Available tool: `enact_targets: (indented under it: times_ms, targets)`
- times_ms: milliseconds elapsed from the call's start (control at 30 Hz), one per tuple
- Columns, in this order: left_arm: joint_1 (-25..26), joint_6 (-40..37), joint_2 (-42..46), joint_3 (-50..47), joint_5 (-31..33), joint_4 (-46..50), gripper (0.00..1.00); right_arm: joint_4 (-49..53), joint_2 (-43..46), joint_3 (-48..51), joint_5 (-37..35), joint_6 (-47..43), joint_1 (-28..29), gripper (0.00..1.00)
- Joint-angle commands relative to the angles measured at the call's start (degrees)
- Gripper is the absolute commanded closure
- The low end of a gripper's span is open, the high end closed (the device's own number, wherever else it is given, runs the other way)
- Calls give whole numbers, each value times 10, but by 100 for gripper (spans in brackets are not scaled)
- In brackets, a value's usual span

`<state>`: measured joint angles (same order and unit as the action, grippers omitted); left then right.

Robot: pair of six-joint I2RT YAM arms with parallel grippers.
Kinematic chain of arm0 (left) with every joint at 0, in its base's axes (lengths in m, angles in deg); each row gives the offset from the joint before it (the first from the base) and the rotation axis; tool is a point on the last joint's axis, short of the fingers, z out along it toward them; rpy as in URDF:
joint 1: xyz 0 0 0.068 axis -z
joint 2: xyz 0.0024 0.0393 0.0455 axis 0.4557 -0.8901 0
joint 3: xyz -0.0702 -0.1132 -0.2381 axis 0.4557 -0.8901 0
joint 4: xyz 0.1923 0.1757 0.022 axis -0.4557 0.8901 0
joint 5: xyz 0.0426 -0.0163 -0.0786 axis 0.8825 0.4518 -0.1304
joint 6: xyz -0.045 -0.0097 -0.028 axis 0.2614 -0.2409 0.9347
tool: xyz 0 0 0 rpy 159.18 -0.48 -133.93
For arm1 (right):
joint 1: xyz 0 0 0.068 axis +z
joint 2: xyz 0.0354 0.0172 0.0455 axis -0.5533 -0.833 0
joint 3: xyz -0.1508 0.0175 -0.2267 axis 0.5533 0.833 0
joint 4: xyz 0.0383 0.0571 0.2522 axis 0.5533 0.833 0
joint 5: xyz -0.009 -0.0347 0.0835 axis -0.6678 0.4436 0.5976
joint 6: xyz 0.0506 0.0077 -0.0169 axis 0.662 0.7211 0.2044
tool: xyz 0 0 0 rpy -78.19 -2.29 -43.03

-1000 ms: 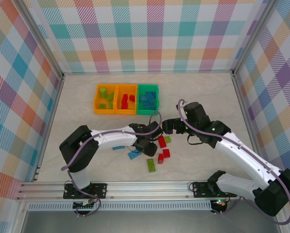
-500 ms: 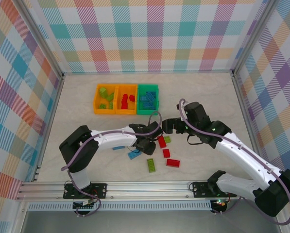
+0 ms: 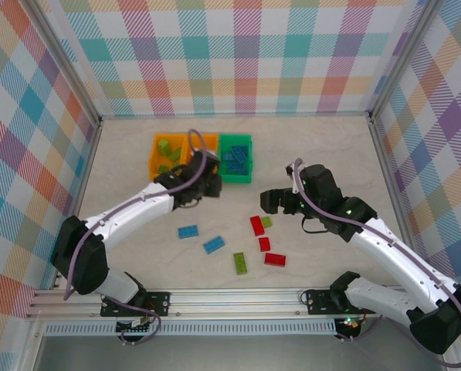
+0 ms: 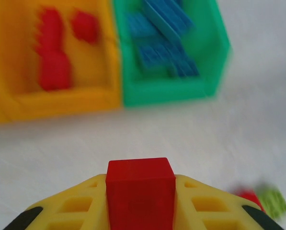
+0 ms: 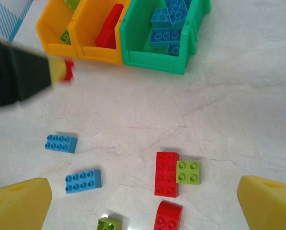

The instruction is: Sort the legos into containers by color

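Our left gripper (image 3: 205, 185) has its jaws closed narrowly on a red brick (image 4: 140, 184), held between the yellow fingers (image 4: 205, 206); just ahead of these jaws is the middle orange bin (image 4: 61, 101) with red legos (image 4: 54, 72), and beside it the green bin (image 4: 174, 91) with blue legos (image 4: 164, 52); our right gripper (image 5: 143, 203) is wide open and holds nothing; between its jaws lies a long red piece (image 5: 166, 174) touching a lime piece (image 5: 187, 172)

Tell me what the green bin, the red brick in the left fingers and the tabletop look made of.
The green bin looks like moulded plastic: smooth, uniform colour, thin walls. The red brick seems hard plastic: flat even faces, crisp edges. The tabletop is pale and matte with marble-like veining; stone or printed laminate, I cannot tell.
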<state>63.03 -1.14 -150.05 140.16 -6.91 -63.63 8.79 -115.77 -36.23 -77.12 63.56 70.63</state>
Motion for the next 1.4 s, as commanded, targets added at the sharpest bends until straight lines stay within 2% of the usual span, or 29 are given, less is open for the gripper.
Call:
enact_targets:
  times_ms: [0,133,200,233,367,433,533,700,767,833,967,1067,1233,1367]
  targets:
    - [-69,-25,-46,48,9,-48,69,-16,-10,5,18,11,0,0]
    - [-135,-20,-146,140,-46,-55,69,-19,-13,9,17,13,0,0]
    - [-155,-15,-191,189,-75,-46,55,-18,-12,9,16,11,0,0]
    - [-159,-16,-209,211,-83,-41,50,-17,-11,10,15,11,-1,0]
    - [-161,-25,-231,261,-91,-25,40,-12,-9,16,8,9,0,0]
    - [-161,-25,-220,267,-97,-17,40,-11,-10,19,9,11,0,0]
    - [-159,-17,-160,229,-119,-31,40,-8,-10,26,16,16,-1,0]
    - [-139,-12,16,73,-153,-87,38,7,-13,60,12,30,0,0]
    - [-128,-48,94,18,-177,-87,35,22,-17,74,28,42,0,0]
    - [-114,-102,160,-20,-189,-60,32,24,-14,95,75,65,0,0]
    - [-97,-174,290,-67,-160,20,30,24,-2,160,146,130,9,1]
    - [-97,-220,354,-88,-175,63,25,67,-16,174,121,157,41,2]
    - [-96,-347,401,-110,-277,137,9,107,-69,157,98,153,94,2]
    - [-96,-355,450,-156,-299,117,4,115,-121,148,91,139,115,1]
